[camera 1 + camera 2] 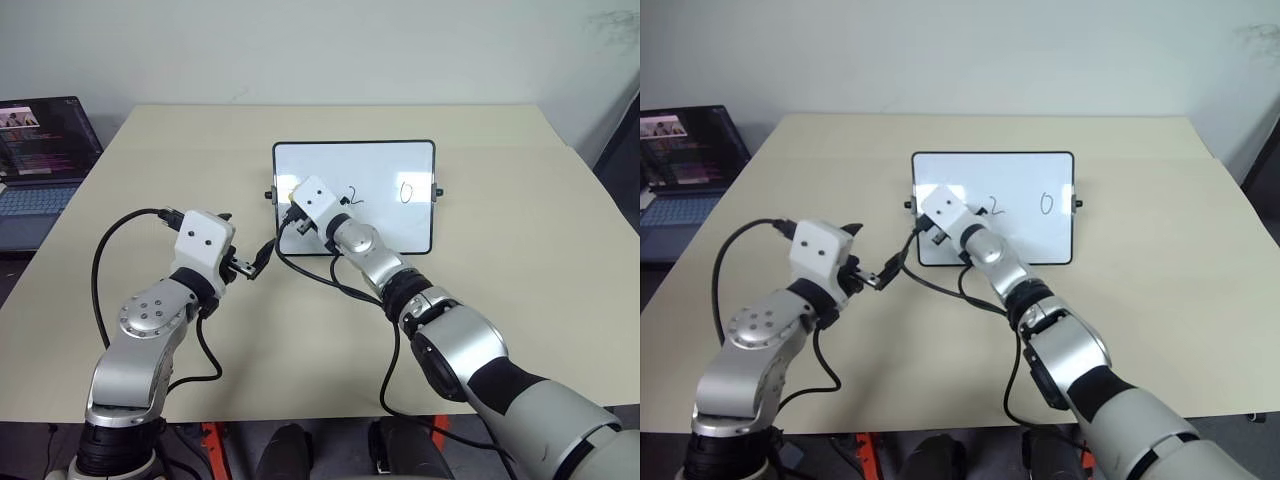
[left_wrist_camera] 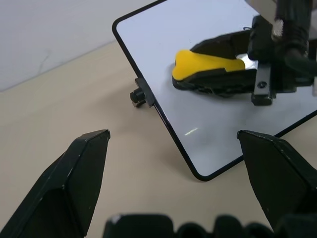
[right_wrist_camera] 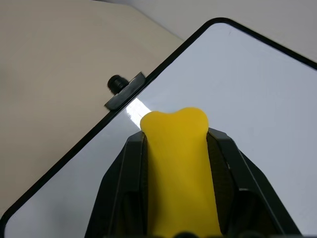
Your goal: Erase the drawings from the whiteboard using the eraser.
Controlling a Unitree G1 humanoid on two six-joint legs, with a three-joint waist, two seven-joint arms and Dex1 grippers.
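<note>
Gripping eraser [image 3: 178, 168], right end effector [image 3: 177, 148] clamped, over whiteboard [image 3: 257, 89].

"2", "0" [image 1: 405, 190] — on whiteboard [image 1: 380, 160]

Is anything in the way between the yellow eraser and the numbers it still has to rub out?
No, nothing visible is in the way. The right claw holds the eraser over the left part of the whiteboard. The "2" and the "0" sit to its right, with only bare white board between.
</note>
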